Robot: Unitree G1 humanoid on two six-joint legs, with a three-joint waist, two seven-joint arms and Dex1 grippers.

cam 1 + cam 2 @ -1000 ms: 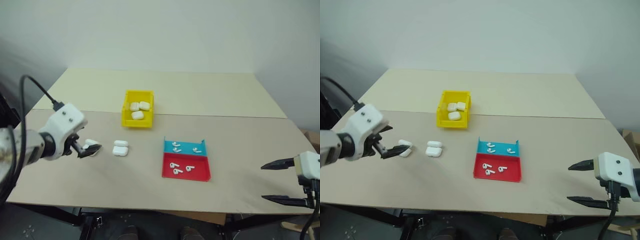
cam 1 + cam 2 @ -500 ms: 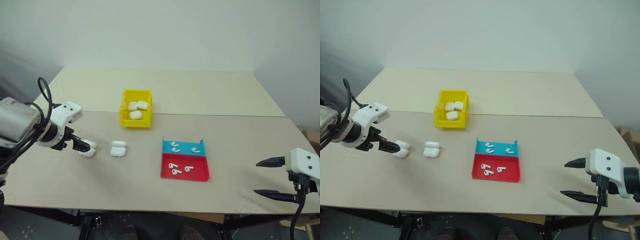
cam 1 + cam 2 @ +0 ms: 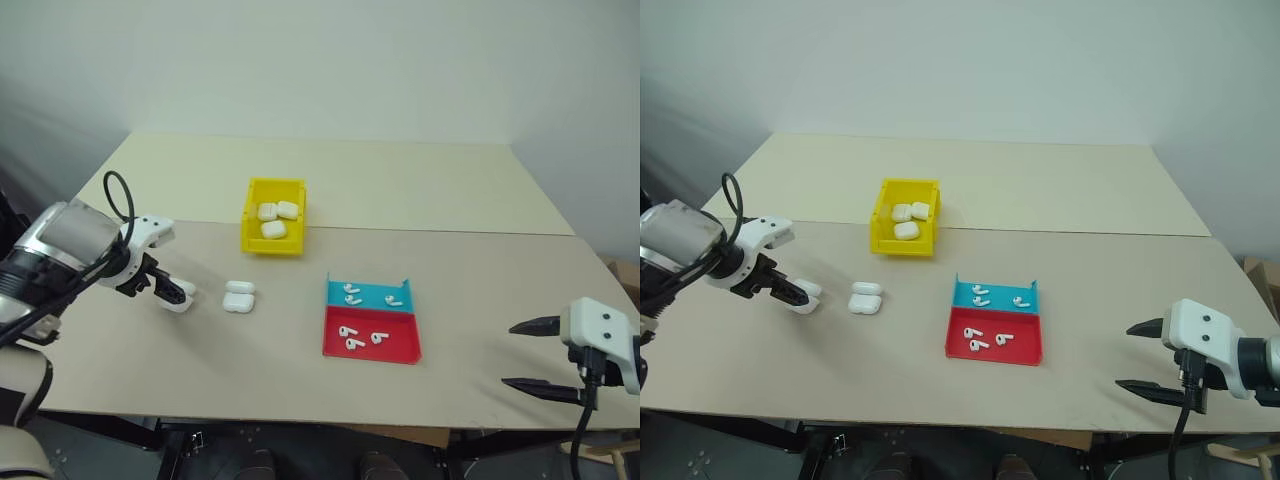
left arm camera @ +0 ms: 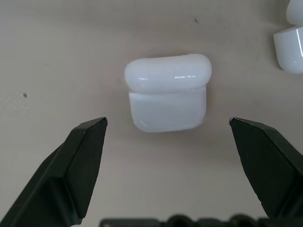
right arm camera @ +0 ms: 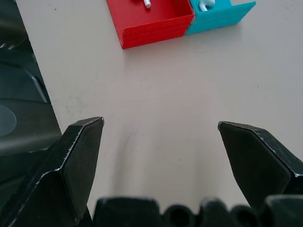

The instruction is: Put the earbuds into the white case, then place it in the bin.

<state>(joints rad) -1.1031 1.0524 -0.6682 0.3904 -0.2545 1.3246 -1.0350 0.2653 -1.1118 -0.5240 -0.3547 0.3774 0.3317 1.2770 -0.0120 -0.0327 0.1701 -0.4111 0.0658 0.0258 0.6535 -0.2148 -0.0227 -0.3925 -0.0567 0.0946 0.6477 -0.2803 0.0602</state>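
Two open white cases lie on the table left of centre. My left gripper points steeply down over the left case, its open fingers either side of it without touching. The other case lies a little to its right. Several earbuds rest in the red-and-blue tray. The yellow bin stands behind the cases and holds three more white cases. My right gripper hangs open and empty over the table's front right corner.
The table is bare between the tray and my right gripper. A seam runs across the table under the bin. The table's front edge lies under my right gripper.
My left arm has dropped and stretched out, tipping its gripper down over the left case. The right gripper has hardly moved. Both stay open.
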